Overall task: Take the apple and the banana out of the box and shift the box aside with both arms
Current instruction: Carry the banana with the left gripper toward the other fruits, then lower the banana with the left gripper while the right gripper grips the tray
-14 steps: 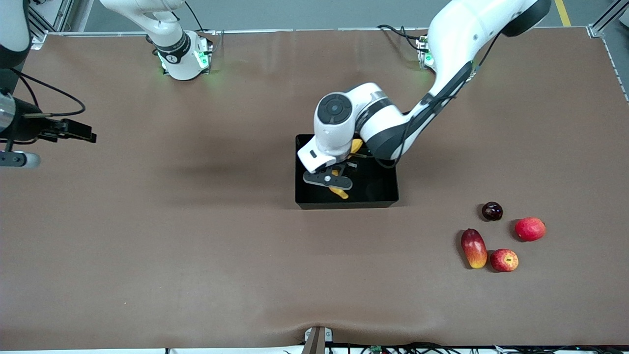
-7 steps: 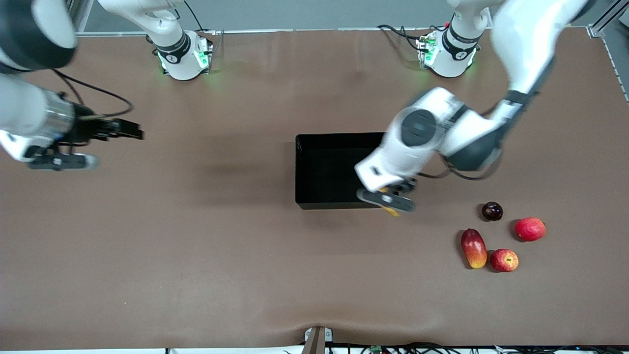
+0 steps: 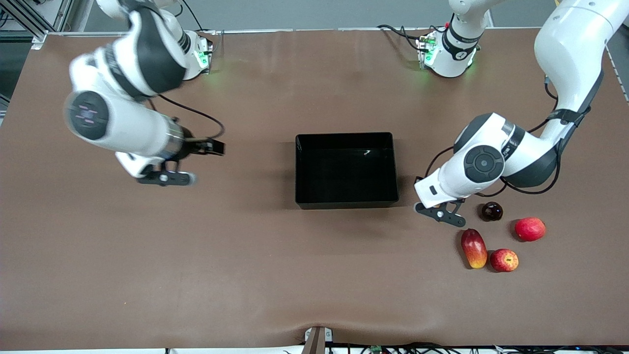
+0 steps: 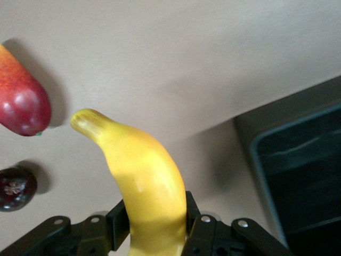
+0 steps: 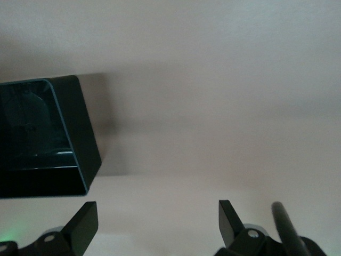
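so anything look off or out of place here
One thing: the black tray holds no fruit, while the left gripper, over bare table between the tray and the loose fruits, is shut on the banana. Nothing is spilled or damaged. The right gripper hangs open over the table toward its own end.

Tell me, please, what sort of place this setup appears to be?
Probably a robotics lab bench: two table-mounted white arms, a brown mat-covered table with aluminium framing and cables at its edges, and staged props, namely a black tray and fruit such as a banana.
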Robot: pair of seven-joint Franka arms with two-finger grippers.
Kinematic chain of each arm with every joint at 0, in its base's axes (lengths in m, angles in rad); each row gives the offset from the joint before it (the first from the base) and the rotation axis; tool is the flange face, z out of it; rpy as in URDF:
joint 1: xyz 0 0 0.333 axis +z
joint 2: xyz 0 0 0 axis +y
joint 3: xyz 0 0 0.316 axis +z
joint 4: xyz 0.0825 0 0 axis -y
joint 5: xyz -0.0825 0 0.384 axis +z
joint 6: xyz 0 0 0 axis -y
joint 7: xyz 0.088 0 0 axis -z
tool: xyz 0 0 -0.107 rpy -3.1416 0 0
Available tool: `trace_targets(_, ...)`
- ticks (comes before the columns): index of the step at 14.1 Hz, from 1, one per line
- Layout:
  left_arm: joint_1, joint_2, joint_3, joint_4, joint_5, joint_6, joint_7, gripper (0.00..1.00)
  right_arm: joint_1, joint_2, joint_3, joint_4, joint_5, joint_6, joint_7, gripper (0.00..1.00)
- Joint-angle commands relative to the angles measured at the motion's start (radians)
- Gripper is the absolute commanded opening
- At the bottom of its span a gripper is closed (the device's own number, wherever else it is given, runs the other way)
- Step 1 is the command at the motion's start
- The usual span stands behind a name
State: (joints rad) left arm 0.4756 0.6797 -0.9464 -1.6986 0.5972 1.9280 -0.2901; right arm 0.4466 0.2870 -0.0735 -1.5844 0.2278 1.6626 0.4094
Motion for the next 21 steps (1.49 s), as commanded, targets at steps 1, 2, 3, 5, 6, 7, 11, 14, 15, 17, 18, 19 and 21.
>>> trace_targets(1, 0.034, 0.043, 0.029, -0.022, 0.067, 0.096, 0.006, 0.0, 0.079, 0.063, -0.012, -0.011, 0.018, 0.09, 0.042, 1.0)
trace_targets(2, 0.023, 0.05, 0.067, -0.023, 0.103, 0.12, 0.006, 0.0, 0.102, 0.082, -0.012, -0.025, 0.018, 0.13, 0.054, 1.0)
trace_targets(3, 0.018, 0.07, 0.086, -0.023, 0.139, 0.143, 0.008, 0.0, 0.112, 0.107, -0.011, -0.044, 0.019, 0.178, 0.066, 1.0)
trace_targets(5, 0.021, 0.101, 0.109, -0.023, 0.162, 0.198, 0.008, 0.0, 0.17, 0.122, -0.012, -0.066, 0.019, 0.258, 0.075, 1.0)
trace_targets(6, 0.014, 0.104, 0.139, -0.021, 0.176, 0.221, 0.008, 0.0, 0.179, 0.145, -0.011, -0.065, 0.019, 0.288, 0.1, 1.0)
trace_targets(7, 0.006, 0.122, 0.153, -0.018, 0.182, 0.245, 0.009, 0.0, 0.196, 0.164, -0.011, -0.065, 0.021, 0.321, 0.114, 1.0)
trace_targets(11, 0.001, 0.173, 0.185, -0.007, 0.229, 0.321, 0.009, 0.0, 0.3, 0.251, -0.011, -0.057, 0.024, 0.465, 0.231, 1.0)
trace_targets(14, 0.0, 0.216, 0.192, 0.033, 0.242, 0.333, 0.009, 0.0, 0.337, 0.3, -0.011, -0.057, 0.022, 0.523, 0.255, 1.0)
trace_targets(15, -0.006, 0.227, 0.192, 0.045, 0.242, 0.335, 0.008, 0.0, 0.346, 0.305, -0.011, -0.057, 0.024, 0.534, 0.262, 1.0)
trace_targets(17, -0.021, 0.228, 0.202, 0.057, 0.236, 0.335, 0.005, 0.0, 0.349, 0.325, -0.011, -0.057, 0.021, 0.542, 0.273, 1.0)
trace_targets(18, -0.031, 0.233, 0.204, 0.057, 0.231, 0.336, -0.006, 0.0, 0.368, 0.336, -0.011, -0.057, 0.019, 0.545, 0.272, 0.73)
trace_targets(19, -0.038, 0.235, 0.204, 0.057, 0.23, 0.336, -0.012, 0.0, 0.38, 0.345, -0.012, -0.054, 0.016, 0.549, 0.272, 0.41)
trace_targets(21, -0.037, 0.235, 0.207, 0.057, 0.236, 0.342, -0.008, 0.1, 0.374, 0.347, -0.011, -0.048, 0.022, 0.552, 0.273, 0.0)
